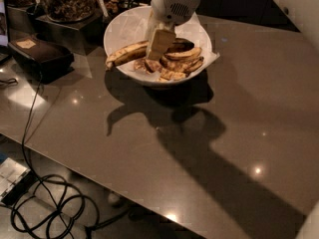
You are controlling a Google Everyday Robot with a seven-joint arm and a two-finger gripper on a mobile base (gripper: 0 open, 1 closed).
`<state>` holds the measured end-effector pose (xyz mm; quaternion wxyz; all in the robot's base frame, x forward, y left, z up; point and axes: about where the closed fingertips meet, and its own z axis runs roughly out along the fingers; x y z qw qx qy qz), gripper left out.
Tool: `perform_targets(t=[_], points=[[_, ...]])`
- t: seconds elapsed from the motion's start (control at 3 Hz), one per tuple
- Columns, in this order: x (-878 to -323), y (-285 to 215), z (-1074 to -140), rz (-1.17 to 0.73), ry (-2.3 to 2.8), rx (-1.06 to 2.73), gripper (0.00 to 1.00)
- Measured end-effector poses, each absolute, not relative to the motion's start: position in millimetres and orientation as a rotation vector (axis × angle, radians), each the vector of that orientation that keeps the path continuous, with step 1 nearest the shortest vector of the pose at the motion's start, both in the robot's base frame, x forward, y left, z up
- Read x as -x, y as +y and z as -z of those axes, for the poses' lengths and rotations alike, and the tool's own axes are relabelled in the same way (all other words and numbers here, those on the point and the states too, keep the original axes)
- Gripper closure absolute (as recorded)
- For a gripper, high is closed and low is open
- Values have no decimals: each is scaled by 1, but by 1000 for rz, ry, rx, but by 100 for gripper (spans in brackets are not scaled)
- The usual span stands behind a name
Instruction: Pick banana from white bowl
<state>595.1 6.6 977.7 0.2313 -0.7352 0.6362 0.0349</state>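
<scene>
The white bowl (124, 29), lined with crinkled white paper, stands at the far middle of the dark table. The long banana (125, 54), yellow with brown streaks, lies along the bowl's left front, its left tip over the rim. Several shorter, darker bananas (182, 58) lie to its right. My gripper (159, 46) reaches down from above into the bowl's middle, at the long banana's middle, and covers that part.
A black box (40, 56) sits on the table left of the bowl. Clear containers of snacks (65, 1) stand behind it. A black cable (30, 113) runs over the left table edge to the floor. The robot's white body (299, 4) fills the upper right.
</scene>
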Motion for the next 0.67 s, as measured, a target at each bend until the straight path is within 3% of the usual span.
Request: perform_targets(t=[0.33,0.67], points=[[-553,18,-991,-51,1753,2010,100],[-552,18,-992,-50,1753,2011,100]])
